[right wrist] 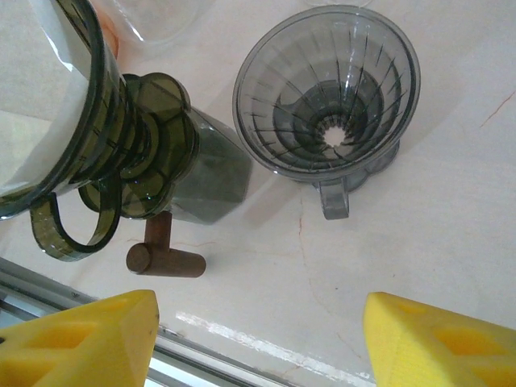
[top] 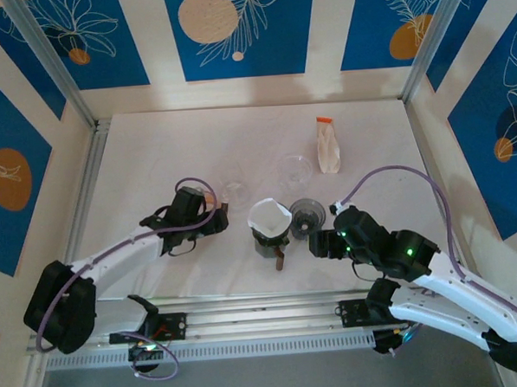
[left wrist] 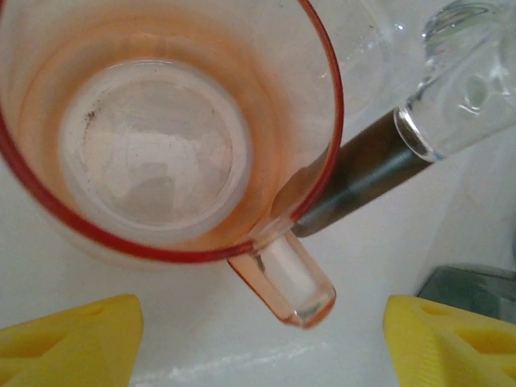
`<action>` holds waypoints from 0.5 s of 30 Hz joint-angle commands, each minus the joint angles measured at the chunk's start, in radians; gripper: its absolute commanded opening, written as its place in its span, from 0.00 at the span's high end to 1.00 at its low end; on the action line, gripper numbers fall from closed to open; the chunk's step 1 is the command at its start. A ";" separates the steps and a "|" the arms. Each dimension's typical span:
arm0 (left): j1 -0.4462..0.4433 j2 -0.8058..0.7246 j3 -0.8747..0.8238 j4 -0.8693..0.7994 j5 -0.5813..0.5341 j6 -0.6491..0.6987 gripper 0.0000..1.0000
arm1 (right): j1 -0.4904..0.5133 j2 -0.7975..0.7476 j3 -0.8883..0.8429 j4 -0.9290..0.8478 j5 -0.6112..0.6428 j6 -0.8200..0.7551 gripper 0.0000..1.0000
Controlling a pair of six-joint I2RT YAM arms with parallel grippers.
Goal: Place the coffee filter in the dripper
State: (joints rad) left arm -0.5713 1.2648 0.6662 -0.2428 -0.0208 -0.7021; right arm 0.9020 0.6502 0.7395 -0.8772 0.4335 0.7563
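- Jaws: both pairs stand apart, empty. The left gripper [left wrist: 262, 347] faces an orange-tinted cup [left wrist: 153, 121]; the right gripper [right wrist: 258, 343] faces an empty smoky dripper [right wrist: 330, 97].
- Coffee filter [top: 268, 215]: white paper, seated in a second dripper [right wrist: 141, 153] atop a grey base [right wrist: 214, 173].
- Risk: a finger reaching nearby may clip this tall stack and topple it.

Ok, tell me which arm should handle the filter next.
Right, probably. The right tool, open, faces both the paper filter and the empty dripper beside it. The left tool, also open, points down at the pink cup instead.
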 commanded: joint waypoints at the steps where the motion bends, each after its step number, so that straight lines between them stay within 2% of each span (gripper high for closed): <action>1: 0.007 0.024 0.007 0.054 -0.026 -0.006 0.26 | 0.016 -0.024 -0.043 -0.017 -0.021 0.042 0.32; 7: 0.009 0.084 0.022 0.080 -0.051 -0.005 0.38 | 0.031 -0.076 -0.143 -0.005 -0.041 0.094 0.37; 15: 0.021 0.118 0.024 0.089 -0.089 -0.034 0.55 | 0.048 -0.124 -0.208 -0.003 -0.052 0.145 0.38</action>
State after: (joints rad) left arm -0.5655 1.3808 0.6731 -0.1623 -0.0669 -0.7166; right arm 0.9390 0.5400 0.5438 -0.8822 0.3973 0.8597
